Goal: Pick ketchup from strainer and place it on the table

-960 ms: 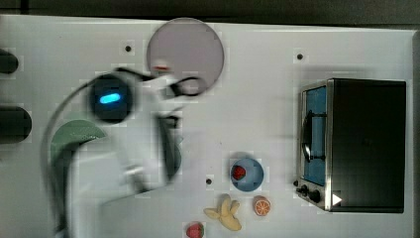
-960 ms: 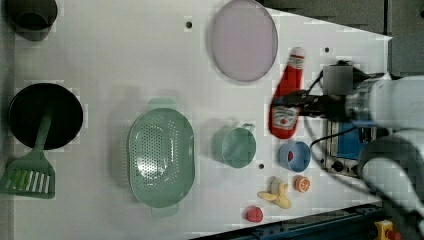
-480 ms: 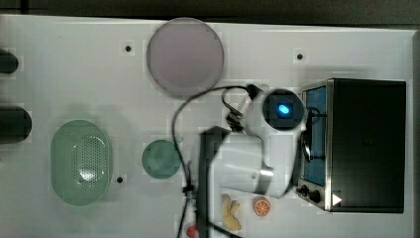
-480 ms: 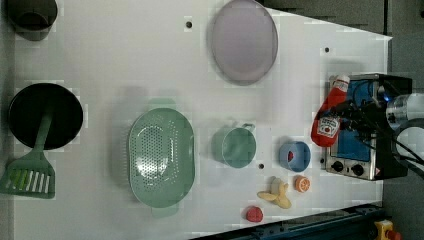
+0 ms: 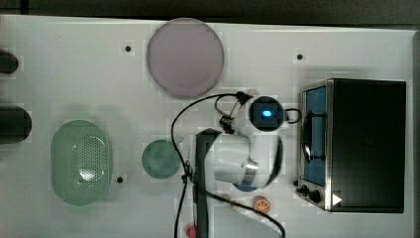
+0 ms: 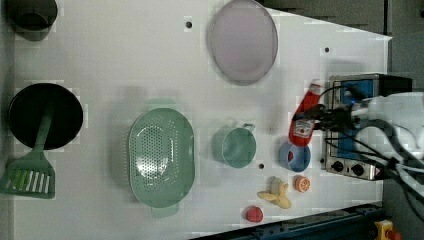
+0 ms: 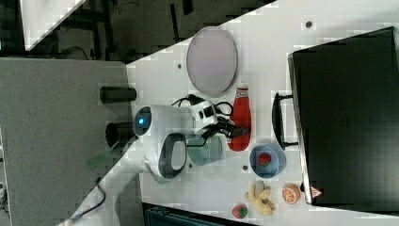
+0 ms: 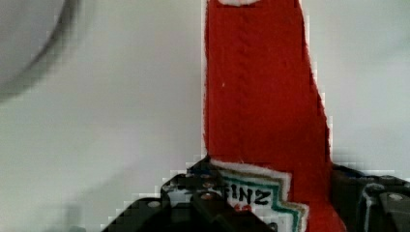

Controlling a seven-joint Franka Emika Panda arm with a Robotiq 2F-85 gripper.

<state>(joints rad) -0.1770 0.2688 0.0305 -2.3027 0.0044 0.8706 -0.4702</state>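
**Ketchup held over the table, well away from the strainer**

Going by the left view from its left: a black pan (image 6: 45, 116) with a green spatula (image 6: 31, 170) lying across it, then the strainer (image 6: 161, 158), sitting bare on the white table (image 6: 115, 55). Next comes a green cup (image 6: 235, 146), with a big pale plate (image 6: 243, 41) further up the table. Near the left view's right, the ketchup (image 6: 303, 120) hangs tilted, its cap end toward the plate and its base just over the blue bowl (image 6: 295, 156). The gripper (image 6: 314, 120) has its fingers closed across the bottle's label end. The wrist view looks along the red body (image 8: 261, 92) with the black fingers (image 8: 212, 210) pressed on the label. The bottle is well apart from the strainer, between the cup and the toaster oven (image 6: 357, 125). Whether it touches the table I cannot tell. Below the bowl lie a banana (image 6: 275, 194), an orange half (image 6: 302, 183) and a strawberry (image 6: 254, 214).
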